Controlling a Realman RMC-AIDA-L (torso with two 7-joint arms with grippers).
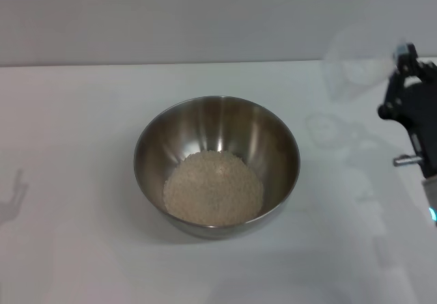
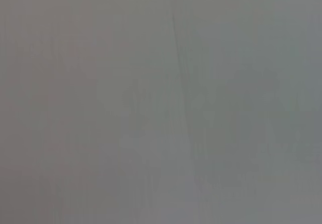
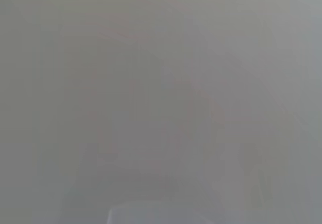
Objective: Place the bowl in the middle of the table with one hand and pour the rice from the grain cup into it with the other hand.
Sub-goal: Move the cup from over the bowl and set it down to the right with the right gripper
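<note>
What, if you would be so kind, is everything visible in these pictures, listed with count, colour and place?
large round stainless-steel bowl: one, shiny silver, upright near the middle of the table.
off-white rice grains: one pale mound, cream, inside the bowl on its bottom.
flat white table: one, white, filling most of the head view.
wall: one, pale grey, behind the table's far edge.
small clear plastic grain cup: one, translucent, at the far right, held in the right gripper.
right gripper: one, black, raised at the right edge.
left gripper: not in view.
</note>
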